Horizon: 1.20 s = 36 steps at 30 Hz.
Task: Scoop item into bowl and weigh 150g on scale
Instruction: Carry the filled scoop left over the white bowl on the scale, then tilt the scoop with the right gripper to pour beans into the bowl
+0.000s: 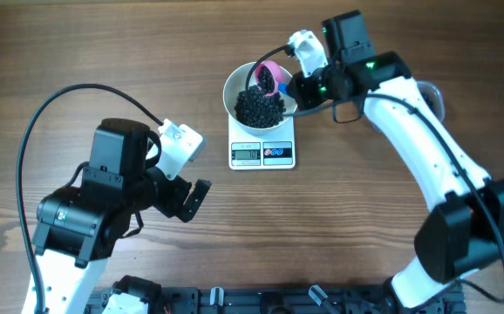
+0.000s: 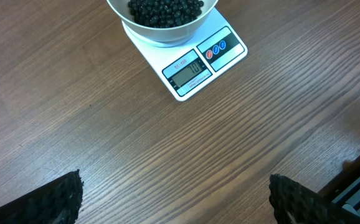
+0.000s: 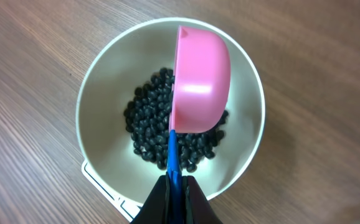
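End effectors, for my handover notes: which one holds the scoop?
The right end effector, shut on the blue handle of the pink scoop over the bowl; the left end effector stands open and empty, away from the scale.

In the left wrist view the top edge cuts the bowl (image 2: 167, 31), so we see only its near part and some of the item (image 2: 164, 9). The digits on the display (image 2: 189, 70) of the scale (image 2: 230, 34) are too blurred for us to read there, and too small in the overhead view. Of the left gripper (image 2: 174, 202) we see only two dark fingertips (image 2: 58, 199) at the bottom edge. In the right wrist view the bowl hides nearly all of the scale, leaving one corner. The pink scoop (image 3: 200, 81) covers part of the item, and the bottom edge cuts off the right gripper (image 3: 175, 190).
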{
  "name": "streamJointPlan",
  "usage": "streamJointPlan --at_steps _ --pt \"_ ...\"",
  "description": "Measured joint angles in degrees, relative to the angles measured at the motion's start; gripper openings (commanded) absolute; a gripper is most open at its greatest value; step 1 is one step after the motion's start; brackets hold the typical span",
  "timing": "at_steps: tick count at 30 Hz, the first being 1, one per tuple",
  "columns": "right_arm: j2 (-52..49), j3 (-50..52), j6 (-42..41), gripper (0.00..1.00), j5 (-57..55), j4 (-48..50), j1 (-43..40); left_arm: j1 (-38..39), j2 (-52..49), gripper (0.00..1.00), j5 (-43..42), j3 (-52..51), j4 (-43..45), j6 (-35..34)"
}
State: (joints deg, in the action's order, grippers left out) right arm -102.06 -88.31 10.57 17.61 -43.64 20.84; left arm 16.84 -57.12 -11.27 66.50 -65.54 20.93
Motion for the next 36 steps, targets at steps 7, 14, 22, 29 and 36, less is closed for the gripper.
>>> streamJointPlan --at_steps 7,14,22,29,36 --pt "1.5 0.0 1.4 0.05 -9.4 -2.6 4.5 0.0 0.0 1.00 0.0 0.0 0.0 0.0" --pt "1.5 0.0 1.7 0.05 -11.7 -3.0 4.5 0.0 0.0 1.00 0.0 0.0 0.0 0.0" --pt "1.5 0.0 1.7 0.05 -11.7 -3.0 4.5 0.0 0.0 1.00 0.0 0.0 0.0 0.0" --pt "1.5 0.0 1.7 0.05 -11.7 -3.6 4.5 0.0 0.0 1.00 0.0 0.0 0.0 0.0" --pt "1.5 0.0 1.7 0.05 -11.7 -3.6 4.5 0.0 0.0 1.00 0.0 0.0 0.0 0.0"
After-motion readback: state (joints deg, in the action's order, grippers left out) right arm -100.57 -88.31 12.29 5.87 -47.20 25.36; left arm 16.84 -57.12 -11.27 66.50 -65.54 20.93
